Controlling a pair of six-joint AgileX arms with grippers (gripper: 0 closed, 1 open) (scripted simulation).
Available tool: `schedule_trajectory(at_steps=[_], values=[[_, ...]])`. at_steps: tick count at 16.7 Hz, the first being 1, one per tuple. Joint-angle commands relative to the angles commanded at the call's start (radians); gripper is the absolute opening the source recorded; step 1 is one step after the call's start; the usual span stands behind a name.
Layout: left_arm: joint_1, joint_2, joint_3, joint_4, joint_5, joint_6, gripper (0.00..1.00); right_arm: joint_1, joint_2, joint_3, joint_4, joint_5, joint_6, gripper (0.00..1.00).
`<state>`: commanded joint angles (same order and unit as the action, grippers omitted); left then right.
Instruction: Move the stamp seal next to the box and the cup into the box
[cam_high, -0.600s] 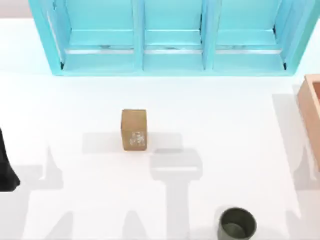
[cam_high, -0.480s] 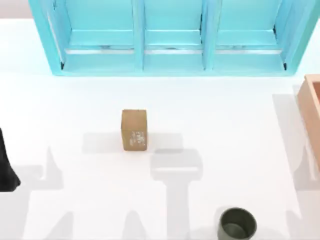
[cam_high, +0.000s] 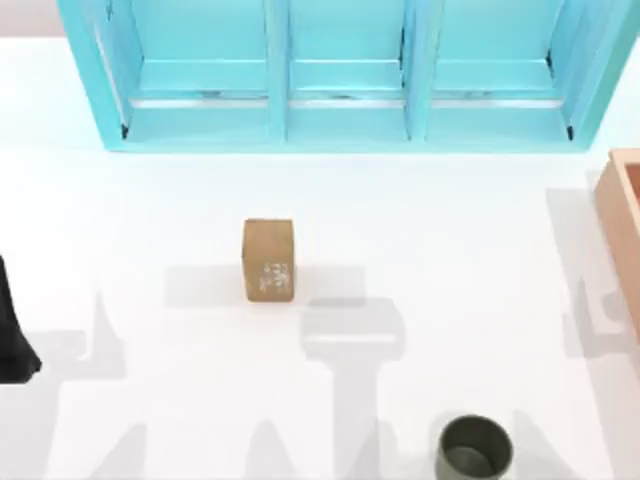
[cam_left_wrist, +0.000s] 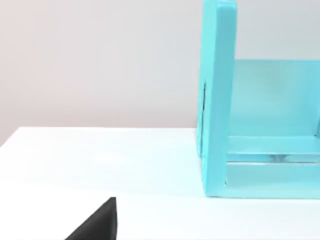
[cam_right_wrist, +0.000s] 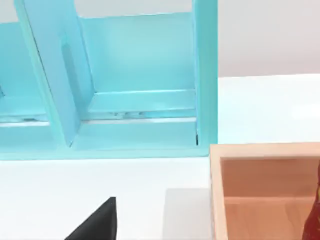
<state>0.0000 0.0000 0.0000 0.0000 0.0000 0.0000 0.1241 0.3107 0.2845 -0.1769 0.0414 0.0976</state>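
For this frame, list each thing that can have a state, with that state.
Stamp seal: upright on the table, ungripped, far from the box.
Cup: upright, open end up, on the table, not in the box.
Box: open, at the table's right edge.
Shelf: standing at the back, compartments open.

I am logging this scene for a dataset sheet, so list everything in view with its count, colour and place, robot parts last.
stamp seal: one, tan-brown block with pale markings, on the table left of centre, standing free.
cup: one, dark olive-grey, at the table's near edge, right of centre, standing apart from the block.
box: one, peach, open-topped, at the table's right edge, partly cut off; a red thing sits at the edge of its inside in the right wrist view.
shelf unit: one, turquoise, three compartments, along the far side.
table: one, white.
left arm: one, black, at the table's left edge, parked.
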Motion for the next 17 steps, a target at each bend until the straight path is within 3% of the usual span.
schedule_trajectory(at_steps=[6, 17], values=[[0.000, 0.000, 0.000, 0.000, 0.000, 0.000, 1.00, 0.184, 0.534, 0.466, -0.317, 0.067, 0.145, 1.00], [0.000, 0.000, 0.000, 0.000, 0.000, 0.000, 1.00, 0.525, 1.680, 1.531, -1.001, 0.160, 0.462, 1.00]])
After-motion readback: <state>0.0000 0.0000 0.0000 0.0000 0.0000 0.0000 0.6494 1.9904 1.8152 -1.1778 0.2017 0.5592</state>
